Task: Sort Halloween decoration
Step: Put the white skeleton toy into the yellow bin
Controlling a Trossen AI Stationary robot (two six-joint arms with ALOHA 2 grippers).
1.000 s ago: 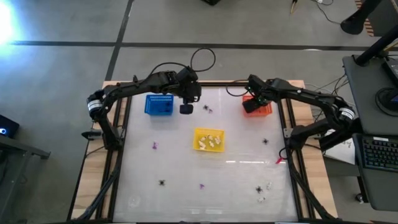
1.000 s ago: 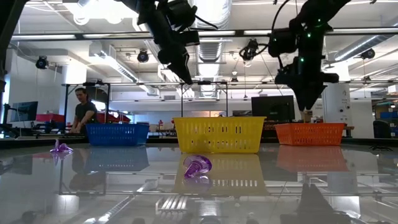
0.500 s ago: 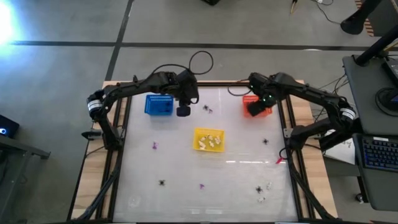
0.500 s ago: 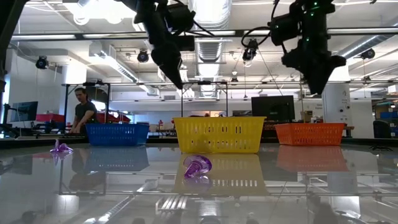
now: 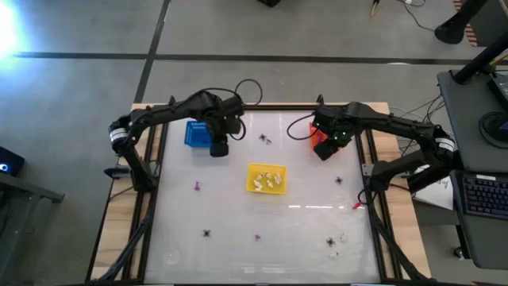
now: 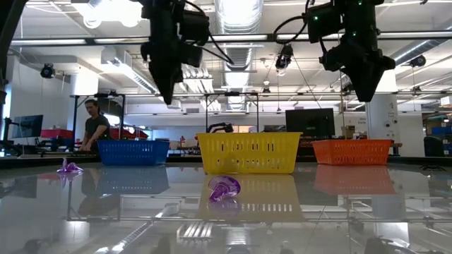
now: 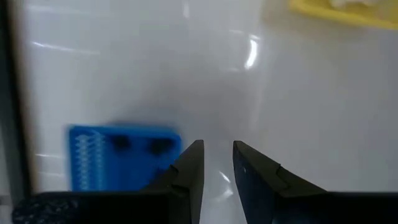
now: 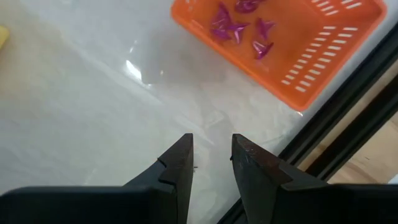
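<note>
Overhead, left gripper [image 5: 217,148] hangs beside blue basket [image 5: 198,133] (jaws slightly parted, empty)

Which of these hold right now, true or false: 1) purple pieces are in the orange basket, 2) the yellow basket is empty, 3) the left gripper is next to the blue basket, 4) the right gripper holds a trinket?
1) True: purple trinkets lie in the orange basket.
2) False: the yellow basket holds cream trinkets.
3) True: the left gripper hangs at the blue basket.
4) False: the right gripper has nothing between its fingers.
</note>
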